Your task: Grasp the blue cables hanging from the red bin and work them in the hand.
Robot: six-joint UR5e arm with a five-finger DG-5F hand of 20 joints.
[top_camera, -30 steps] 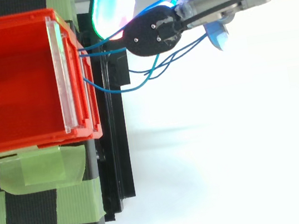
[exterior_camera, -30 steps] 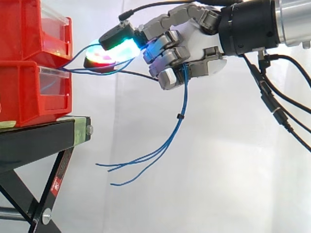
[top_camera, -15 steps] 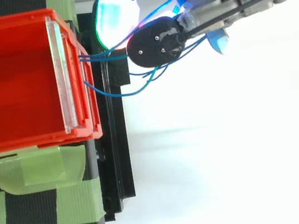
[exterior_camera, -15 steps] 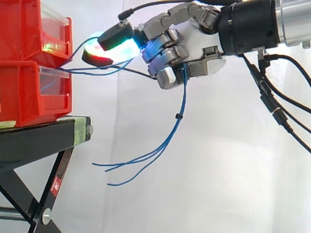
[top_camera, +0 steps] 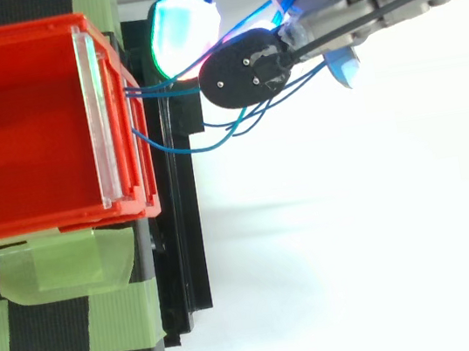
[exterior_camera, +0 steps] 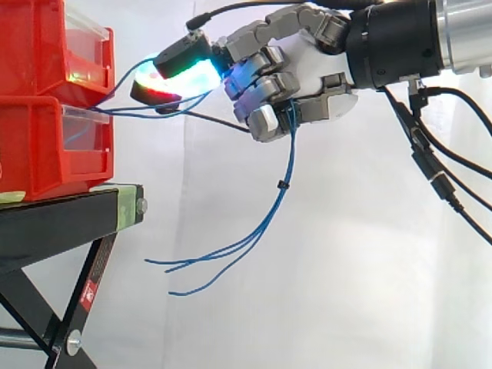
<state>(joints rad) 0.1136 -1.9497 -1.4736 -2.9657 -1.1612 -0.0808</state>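
Blue cables (exterior_camera: 283, 183) gripped in the robot hand (exterior_camera: 311, 65), upper centre of the side view.
The hand's fingers curl round the strands, with glowing fingertips (exterior_camera: 192, 77) pointing left. From the hand the cables run left to the front of the stacked red bins (exterior_camera: 46, 150) at the upper left. Their loose ends hang below the hand and trail left, apart from the black stand (exterior_camera: 61, 223) under the bins.

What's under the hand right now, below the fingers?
The blue cables drop from the curled fingers of the hand, pass a small black tie, then splay into loose ends in the air. Their run inside the grip is covered by the fingers.
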